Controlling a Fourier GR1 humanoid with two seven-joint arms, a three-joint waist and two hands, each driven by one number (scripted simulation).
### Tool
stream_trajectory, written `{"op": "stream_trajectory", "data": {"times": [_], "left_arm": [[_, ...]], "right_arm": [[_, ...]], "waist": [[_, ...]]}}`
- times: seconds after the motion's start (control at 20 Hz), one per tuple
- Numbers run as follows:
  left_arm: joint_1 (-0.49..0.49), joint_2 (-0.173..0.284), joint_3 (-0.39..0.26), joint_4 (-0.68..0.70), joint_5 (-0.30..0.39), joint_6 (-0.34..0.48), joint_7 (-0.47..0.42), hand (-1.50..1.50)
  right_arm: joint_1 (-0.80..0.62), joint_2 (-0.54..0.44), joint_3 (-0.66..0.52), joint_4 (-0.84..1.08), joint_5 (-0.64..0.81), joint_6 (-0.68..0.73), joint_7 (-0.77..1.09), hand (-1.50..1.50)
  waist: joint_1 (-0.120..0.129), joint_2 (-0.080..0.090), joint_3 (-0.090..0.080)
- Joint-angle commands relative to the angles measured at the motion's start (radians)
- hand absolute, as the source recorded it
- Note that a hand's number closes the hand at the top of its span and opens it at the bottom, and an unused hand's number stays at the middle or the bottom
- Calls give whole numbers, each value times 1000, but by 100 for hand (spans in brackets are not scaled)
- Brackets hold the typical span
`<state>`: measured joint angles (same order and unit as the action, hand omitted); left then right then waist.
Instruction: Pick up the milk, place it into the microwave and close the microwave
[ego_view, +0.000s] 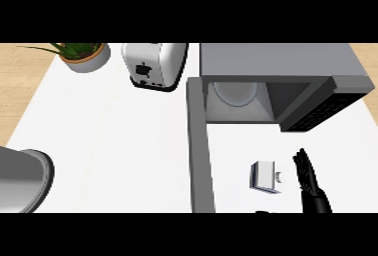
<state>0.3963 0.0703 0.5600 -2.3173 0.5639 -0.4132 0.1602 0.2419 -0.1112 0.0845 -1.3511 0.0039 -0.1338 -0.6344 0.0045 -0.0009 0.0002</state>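
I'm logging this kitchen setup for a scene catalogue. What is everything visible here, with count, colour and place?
counter: one, white, fills most of the view
potted plant: one, green leaves in a pale pot, far left corner
toaster: one, silver with a black end, far edge, right of the plant
microwave: one, grey, far right, standing open with a pale round plate inside
microwave door: one, grey, swung out toward the near edge, left of the milk
milk: one carton, white and grey, on the counter in front of the microwave
metal vessel: one, silver, near left edge, partly cut off
right hand: one, black, fingers straight, just right of the milk
left hand: not in view
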Motion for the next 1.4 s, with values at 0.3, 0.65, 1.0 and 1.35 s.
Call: {"op": "stream_trajectory", "data": {"times": [0.3,0.65,1.0,1.35], "left_arm": [[-41,7,50,-12,33,-24,48,-150],[-68,-12,66,39,-9,-69,24,-150],[-45,46,129,6,106,-59,69,-150],[-31,-1,129,55,76,-122,13,-150]], "right_arm": [[-155,15,-68,311,36,-7,-150,-150],[-278,0,-140,554,33,6,-296,-150],[-410,8,-132,749,82,17,-430,150],[-491,76,-162,756,78,-59,-476,150]], "waist": [[0,0,0],[0,1,0],[9,2,1],[10,2,1]]}}
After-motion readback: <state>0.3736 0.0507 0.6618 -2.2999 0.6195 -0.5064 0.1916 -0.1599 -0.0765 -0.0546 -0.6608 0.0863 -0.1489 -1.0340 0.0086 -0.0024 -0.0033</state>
